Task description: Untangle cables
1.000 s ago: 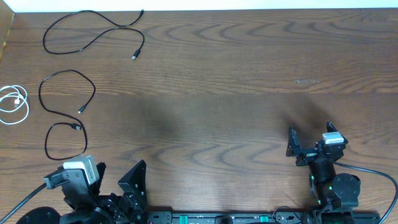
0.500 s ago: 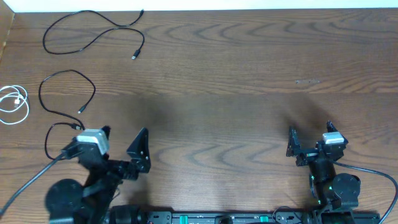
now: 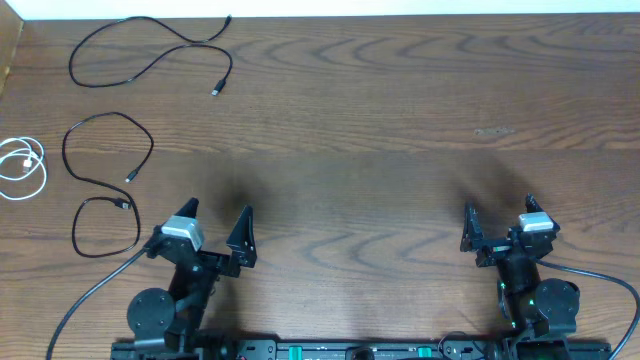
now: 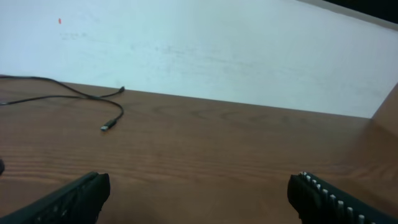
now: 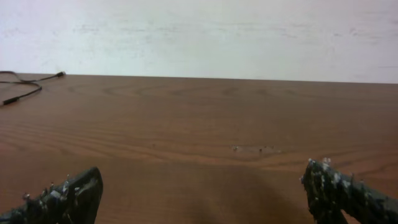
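Observation:
Two black cables and one white cable lie apart at the table's left. One black cable (image 3: pixel 150 55) curves along the far left; its plug end also shows in the left wrist view (image 4: pixel 107 127) and in the right wrist view (image 5: pixel 18 93). A second black cable (image 3: pixel 108 150) loops below it and forms a small loop nearer the front. The white cable (image 3: pixel 22 170) is coiled at the left edge. My left gripper (image 3: pixel 215 228) is open and empty near the front, right of the small loop. My right gripper (image 3: pixel 497 225) is open and empty at the front right.
Thick black wires run from the robot bases at the front left (image 3: pixel 85 300) and the front right (image 3: pixel 600 275). A pale wall (image 4: pixel 199 50) stands behind the table's far edge.
My left arm has swung down, forward and to the right from the front left corner, and its gripper now points at the far edge. The right arm and the cables have not moved.

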